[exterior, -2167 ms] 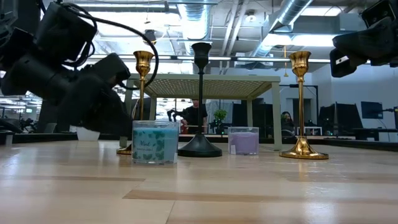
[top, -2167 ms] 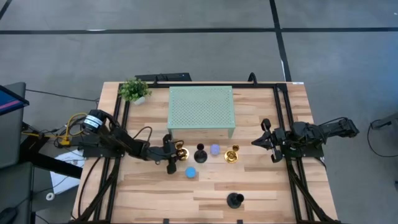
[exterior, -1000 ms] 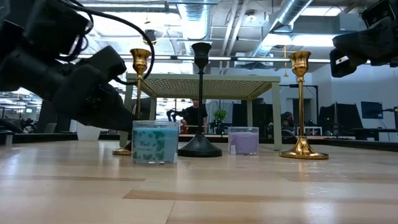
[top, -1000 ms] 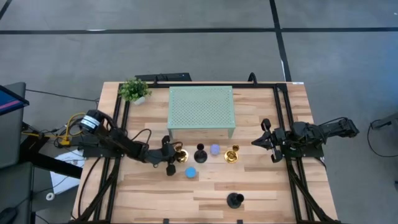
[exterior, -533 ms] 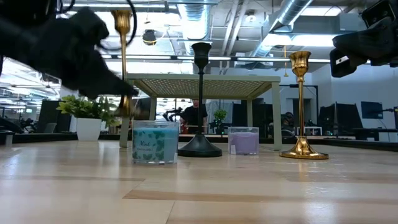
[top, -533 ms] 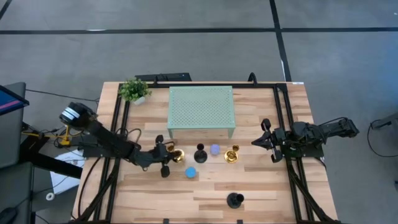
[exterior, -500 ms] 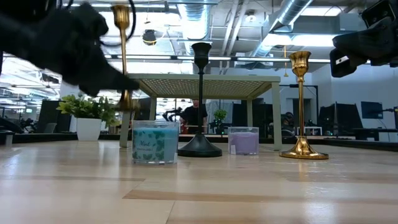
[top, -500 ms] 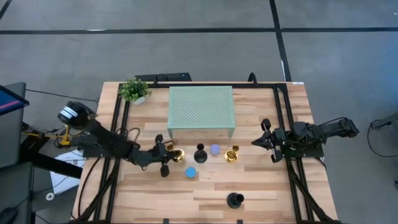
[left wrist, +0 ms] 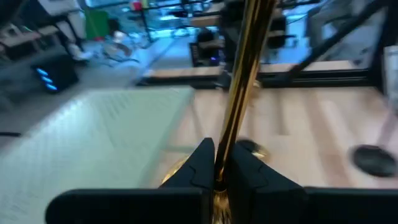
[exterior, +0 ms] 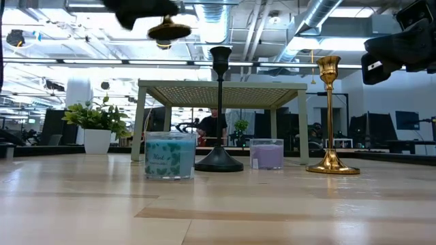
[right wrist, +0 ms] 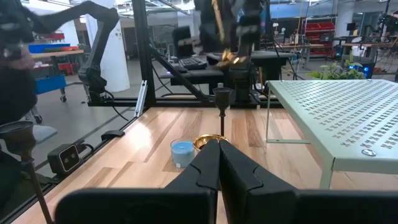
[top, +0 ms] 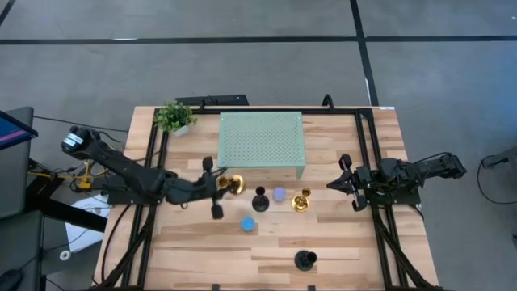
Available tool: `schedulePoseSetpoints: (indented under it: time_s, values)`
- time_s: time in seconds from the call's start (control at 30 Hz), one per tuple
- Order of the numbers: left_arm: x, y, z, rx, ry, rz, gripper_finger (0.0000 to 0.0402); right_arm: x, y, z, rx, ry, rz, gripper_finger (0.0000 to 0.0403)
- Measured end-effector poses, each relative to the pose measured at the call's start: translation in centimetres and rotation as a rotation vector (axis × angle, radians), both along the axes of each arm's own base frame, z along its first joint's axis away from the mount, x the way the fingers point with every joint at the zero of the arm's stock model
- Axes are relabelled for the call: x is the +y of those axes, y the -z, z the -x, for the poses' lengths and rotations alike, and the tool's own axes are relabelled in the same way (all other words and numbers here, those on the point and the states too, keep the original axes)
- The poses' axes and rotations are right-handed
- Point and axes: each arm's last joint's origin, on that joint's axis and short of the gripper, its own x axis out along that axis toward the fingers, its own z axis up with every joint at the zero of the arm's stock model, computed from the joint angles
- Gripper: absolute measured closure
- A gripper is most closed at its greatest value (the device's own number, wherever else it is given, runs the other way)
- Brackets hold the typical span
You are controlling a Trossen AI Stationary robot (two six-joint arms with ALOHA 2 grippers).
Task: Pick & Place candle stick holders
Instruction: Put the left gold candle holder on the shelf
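Note:
My left gripper (top: 213, 191) is shut on a shiny gold candle stick holder (top: 231, 185), high above the table in front of the mint-green stand (top: 261, 141); its round base (exterior: 169, 30) shows at the top of the low view. On the table stand a black holder (top: 260, 200), a lilac candle in a glass jar, a second gold holder (top: 300, 200), a blue candle in a glass jar and another black holder (top: 304, 259), each on its base. My right gripper (top: 347, 184) is shut and empty at the table's right. My left gripper pinches the gold holder's thin stem (left wrist: 225, 146) between its two fingers, low on the stem, just above the base. The fingers come roughly level from the table's left and lie across the stem. The holder is lifted clear of the table, roughly upright.
A small green potted plant (top: 174, 117) stands at the far left corner. The stand's top (left wrist: 93, 143) lies close beside the lifted holder. Black rails run along both sides of the table. Bare wood lies toward the near edge.
My left gripper has risen with the gold holder and drawn a little toward the far edge. The holder, which stood on the table left of the black one, is now lifted clear, its base above the level of the stand's top.

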Motion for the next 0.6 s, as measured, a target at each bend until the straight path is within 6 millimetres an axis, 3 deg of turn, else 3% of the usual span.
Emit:
schedulePoseSetpoints:
  time_s: [0.13,0.23,0.6]
  values:
    - [2.5,-2.1,-0.9,0.012,-0.079,-0.071,0.0386,0.0,0.0,0.0,0.0,0.0,0.0,0.0403]
    - [5.0,-3.1,-1.5,-0.017,-0.045,-0.065,0.0386,0.0,0.0,0.0,0.0,0.0,0.0,0.0403]
    - [14.8,-4.1,-3.8,-0.031,0.003,0.059,0.0386,0.0,0.0,0.0,-0.002,0.001,-0.001,0.0403]
